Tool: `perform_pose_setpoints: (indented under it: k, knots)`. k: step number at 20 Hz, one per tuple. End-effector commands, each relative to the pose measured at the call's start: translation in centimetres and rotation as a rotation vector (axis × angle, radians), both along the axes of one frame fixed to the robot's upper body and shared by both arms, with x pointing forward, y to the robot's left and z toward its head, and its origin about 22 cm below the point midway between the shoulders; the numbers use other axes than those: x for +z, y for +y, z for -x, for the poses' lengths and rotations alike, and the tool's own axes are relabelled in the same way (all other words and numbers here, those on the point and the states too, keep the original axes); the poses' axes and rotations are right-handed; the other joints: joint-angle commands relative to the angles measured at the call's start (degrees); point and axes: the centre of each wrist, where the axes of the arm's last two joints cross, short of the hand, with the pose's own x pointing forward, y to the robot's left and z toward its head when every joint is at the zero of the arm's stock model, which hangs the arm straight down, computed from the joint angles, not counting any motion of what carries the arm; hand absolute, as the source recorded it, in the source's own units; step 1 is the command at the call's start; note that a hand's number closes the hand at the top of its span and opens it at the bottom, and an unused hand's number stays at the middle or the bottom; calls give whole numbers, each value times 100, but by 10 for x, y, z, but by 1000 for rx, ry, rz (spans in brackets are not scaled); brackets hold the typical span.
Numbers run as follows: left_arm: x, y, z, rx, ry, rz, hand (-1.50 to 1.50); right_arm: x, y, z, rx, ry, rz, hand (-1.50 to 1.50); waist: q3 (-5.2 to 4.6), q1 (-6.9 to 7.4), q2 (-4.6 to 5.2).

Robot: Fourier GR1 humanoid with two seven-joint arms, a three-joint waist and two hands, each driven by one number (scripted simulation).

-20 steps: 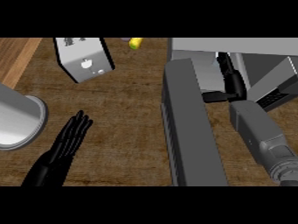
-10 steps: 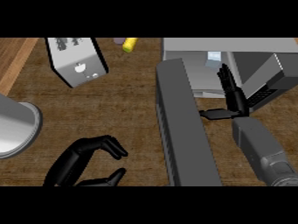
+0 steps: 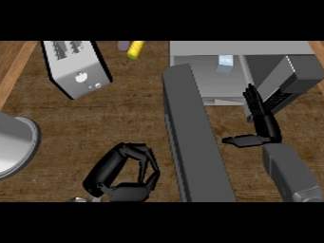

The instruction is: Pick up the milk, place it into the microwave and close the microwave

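Head view, near edge of the counter (image 3: 122,118) first. The left hand (image 3: 122,171) sits low, close to the near edge, fingers curled toward the thumb around nothing; it is moving toward the open microwave door, probably to close it.

Right of it, the microwave door (image 3: 192,142) stands swung open and runs from the near edge toward the cavity, seen edge-on as a dark slab. Just right of the door, the right hand (image 3: 261,118) points toward the far edge with fingers straight and together and thumb stuck out sideways, holding nothing. This pose probably suits a flat push on the door more than a grasp.

Farther back, the milk (image 3: 225,64), a small pale carton, stands inside the open microwave (image 3: 276,47) cavity, well apart from the right hand's fingertips. Placement looks done; closing remains.

At the far left, a toaster (image 3: 77,69); by the far edge, a yellow item (image 3: 136,49); at the left edge, a steel pot (image 3: 3,142).
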Motion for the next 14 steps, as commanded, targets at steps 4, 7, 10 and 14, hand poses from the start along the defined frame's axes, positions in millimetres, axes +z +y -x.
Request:
perform_pose_setpoints:
  k: [4, 7, 10, 14]
  knots:
    - [-23, -30, -16, -135, 79, -102, 150, -4, -8, 25, 42, -42, -9, -150, -13, -154, -35]
    - [-43, -41, -11, -157, 79, -100, 150, 10, -43, 40, 43, -53, 24, -150, -13, -133, -20]
    - [-48, -65, 8, -203, 119, -90, 150, 16, -46, 55, 35, -63, -22, -150, -18, -211, -40]
    - [-61, -84, 9, -282, 92, -129, 150, 33, -58, 77, 0, -81, -19, -150, -18, -218, -20]
